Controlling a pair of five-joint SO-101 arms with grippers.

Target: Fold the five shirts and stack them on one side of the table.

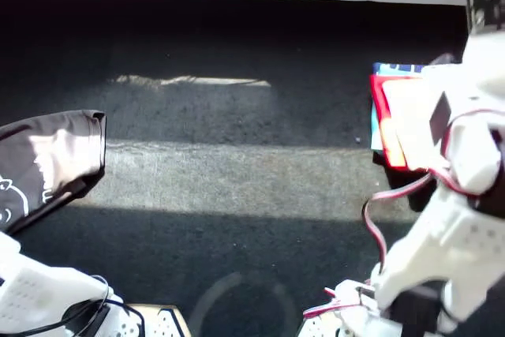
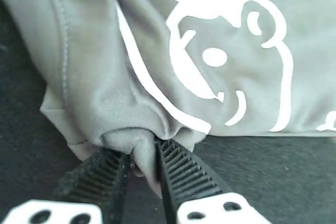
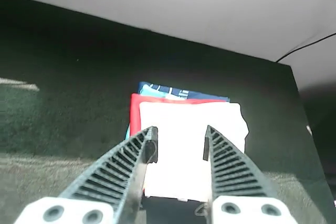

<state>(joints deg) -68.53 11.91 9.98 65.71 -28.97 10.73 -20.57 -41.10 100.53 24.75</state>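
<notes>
Your left hand (image 2: 142,153) is clamped on a bunched fold of the dark grey bear-print shirt (image 2: 220,51), which lies at the left edge of the dark felt bench (image 1: 237,116). The cloth is light and limp and will sag and drag, so take it by hems or corners. Your right hand (image 3: 179,132) gapes empty above the white-red-blue folded shirt stack (image 3: 220,119), probably four deep. That arm overhangs the drop spot.

No legible text or numbers; grey shirt (image 2: 79,77) carries wordless bear drawing (image 2: 215,56).

Grey shirt (image 2: 73,77), white bear print (image 2: 214,57)
</notes>
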